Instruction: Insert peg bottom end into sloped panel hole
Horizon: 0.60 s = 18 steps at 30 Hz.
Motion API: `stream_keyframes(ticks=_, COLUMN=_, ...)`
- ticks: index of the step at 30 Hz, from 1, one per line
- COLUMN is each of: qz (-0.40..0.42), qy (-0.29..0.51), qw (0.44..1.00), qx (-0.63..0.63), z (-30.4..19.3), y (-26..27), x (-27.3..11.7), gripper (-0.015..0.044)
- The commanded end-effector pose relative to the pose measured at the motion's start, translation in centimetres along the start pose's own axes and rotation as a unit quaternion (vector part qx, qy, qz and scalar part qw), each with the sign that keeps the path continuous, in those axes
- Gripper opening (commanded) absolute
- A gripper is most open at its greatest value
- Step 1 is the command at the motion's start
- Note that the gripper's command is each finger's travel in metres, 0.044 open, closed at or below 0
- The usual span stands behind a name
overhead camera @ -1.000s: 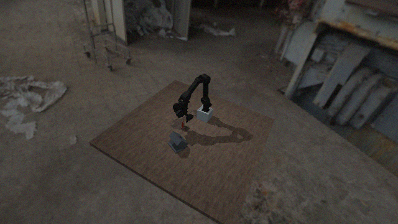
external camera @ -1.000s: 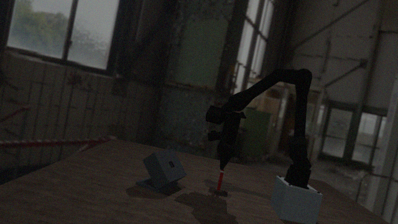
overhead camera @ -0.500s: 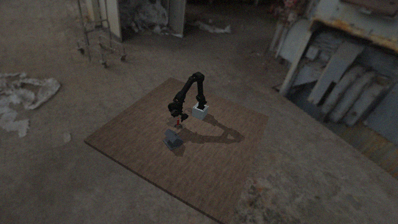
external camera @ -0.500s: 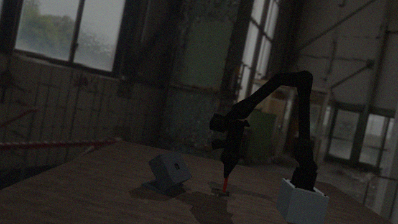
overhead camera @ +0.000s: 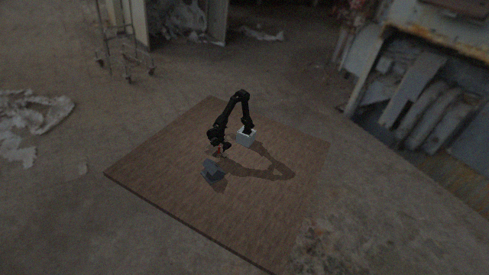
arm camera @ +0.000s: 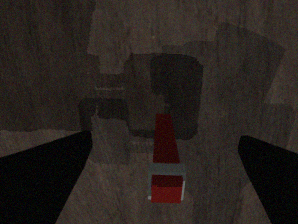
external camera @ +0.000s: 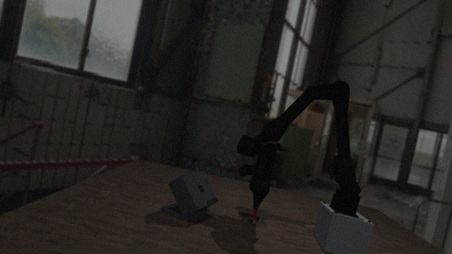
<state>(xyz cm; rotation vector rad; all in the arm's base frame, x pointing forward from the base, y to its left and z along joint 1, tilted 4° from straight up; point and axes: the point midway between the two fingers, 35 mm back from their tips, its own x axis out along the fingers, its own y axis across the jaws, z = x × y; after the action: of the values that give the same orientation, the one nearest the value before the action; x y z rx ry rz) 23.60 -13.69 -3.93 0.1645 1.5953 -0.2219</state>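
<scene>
Gripper [arm camera: 162, 163] is hanging wide open and gripping nothing, its dark fingers flanking the upright red peg [arm camera: 165, 163] at the wrist view's centre, evidently for grasping, while the sloped panel [external camera: 193, 192] is sitting left of centre in the exterior view

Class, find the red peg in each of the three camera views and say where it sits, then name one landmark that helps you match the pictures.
Top: the red peg stands near the middle of the board, under the gripper.
Exterior: low, right of centre, only its bottom showing below the gripper.
Wrist: centre, between the two dark open fingers, seen from above.
Shared landmark: the gripper, over the peg in every view.
</scene>
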Motion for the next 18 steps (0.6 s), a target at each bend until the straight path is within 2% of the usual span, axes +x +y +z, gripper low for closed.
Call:
stream_keyframes(ticks=1, qz=0.0, qy=0.006, qw=1.0, qx=-0.002, z=-0.34, y=0.04, x=0.55, gripper=0.044)
stream_keyframes(ticks=5, qz=0.0, qy=0.006, qw=1.0, qx=-0.002, z=-0.34, y=0.04, x=0.55, gripper=0.044)
stream_keyframes(ticks=18, qz=0.0, qy=0.002, qw=1.0, qx=0.0, z=-0.12, y=0.03, x=0.26, gripper=0.0099)
